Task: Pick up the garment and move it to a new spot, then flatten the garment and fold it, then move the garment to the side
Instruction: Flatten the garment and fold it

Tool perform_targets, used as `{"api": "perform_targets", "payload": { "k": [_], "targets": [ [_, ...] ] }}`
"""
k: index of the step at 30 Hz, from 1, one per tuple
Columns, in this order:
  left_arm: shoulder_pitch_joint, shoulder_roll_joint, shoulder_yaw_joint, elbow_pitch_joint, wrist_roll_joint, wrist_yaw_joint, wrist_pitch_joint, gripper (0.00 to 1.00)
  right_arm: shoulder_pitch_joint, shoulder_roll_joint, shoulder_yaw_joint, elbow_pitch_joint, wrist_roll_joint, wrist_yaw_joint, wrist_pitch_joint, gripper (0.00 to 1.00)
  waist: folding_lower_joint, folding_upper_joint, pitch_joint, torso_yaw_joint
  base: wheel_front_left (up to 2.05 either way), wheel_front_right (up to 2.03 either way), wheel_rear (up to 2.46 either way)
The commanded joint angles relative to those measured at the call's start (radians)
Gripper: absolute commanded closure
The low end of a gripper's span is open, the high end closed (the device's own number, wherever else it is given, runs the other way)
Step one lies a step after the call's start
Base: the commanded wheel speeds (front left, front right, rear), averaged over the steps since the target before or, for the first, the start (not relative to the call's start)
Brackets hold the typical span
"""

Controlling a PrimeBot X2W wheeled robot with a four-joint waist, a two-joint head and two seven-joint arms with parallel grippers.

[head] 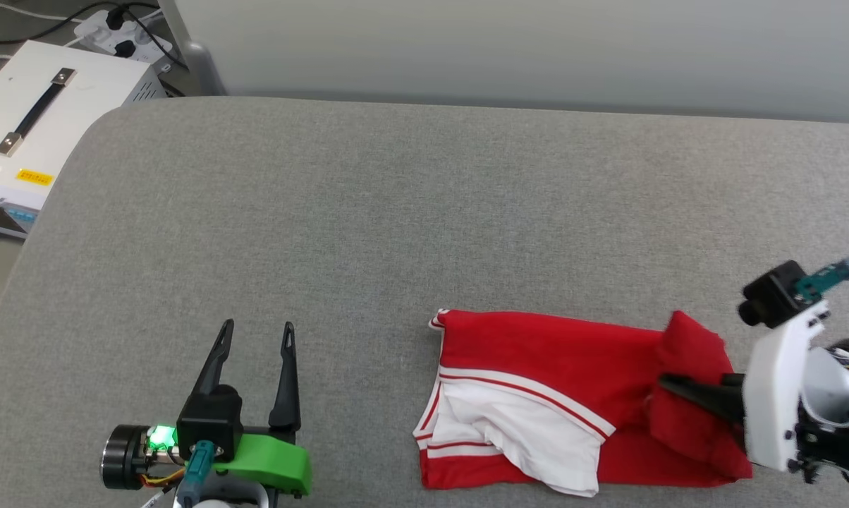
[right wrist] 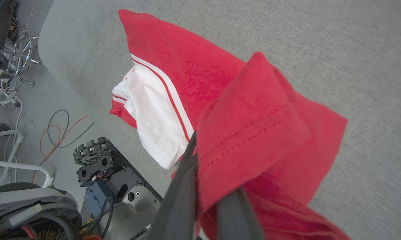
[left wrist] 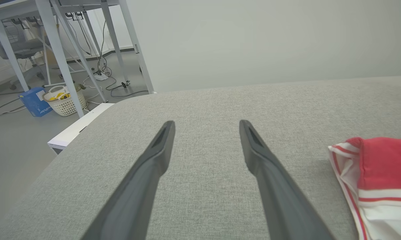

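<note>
Head view: red jersey-style T-shirt with white short sleeves and red-white striped trim point(head: 551, 360) lies folded on the grey fabric-covered table top point(head: 396, 212), close to the near edge and right of centre. A white sleeve lies on top at its near-left part. Lettering and number can't be seen. Right gripper point(head: 668, 383) comes in from the right and is clamped on the shirt's right end, which is bunched and lifted a bit above the rest. Right wrist view: the two dark fingers point(right wrist: 184, 186) are pinched close with a red hemmed fold point(right wrist: 253, 126) draped over and between them; the rest of the shirt trails away flat on the table, sleeve toward the table edge. Below that edge, the robot's dark wheeled base point(right wrist: 97, 160) and loose cables point(right wrist: 59, 133) on the floor. Left gripper point(head: 257, 324) sits at lower left over bare table, well apart from the shirt, fingers spread wide, nothing in them. Left wrist view: same gripper point(left wrist: 207, 123) wide apart, shirt's striped corner point(left wrist: 383, 160) at the right edge. White box with a black handle point(head: 37, 120) off the table's far-left corner; white basket point(left wrist: 64, 101) and blue box point(left wrist: 35, 106) on the floor.
</note>
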Motion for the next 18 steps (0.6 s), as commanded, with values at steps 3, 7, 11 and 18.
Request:
{"api": "perform_targets", "payload": {
  "k": [3,7,11,18],
  "targets": [
    [-0.033,-0.014,0.008,0.005,0.015,-0.011,-0.006,0.00,-0.097,0.068,0.077,-0.010,-0.045,-0.001,0.032,1.00,0.0000,0.0000,0.035,0.023,0.00,0.00,0.00],
    [-0.046,-0.025,0.015,0.007,0.021,-0.020,-0.006,0.00,-0.205,0.149,0.177,0.030,-0.079,-0.001,0.041,1.00,0.0000,0.0000,0.063,0.034,0.00,0.00,0.00],
    [-0.063,-0.035,0.021,0.007,0.028,-0.026,-0.006,0.00,-0.304,0.216,0.278,0.088,-0.098,-0.001,0.040,1.00,0.0000,0.0000,0.094,0.044,0.00,0.00,0.00],
    [-0.104,-0.053,0.022,0.007,0.039,-0.036,-0.006,0.00,-0.424,0.300,0.416,0.252,-0.118,-0.001,-0.008,1.00,0.0000,0.0000,0.151,0.060,0.00,0.00,0.00]
  ]
}}
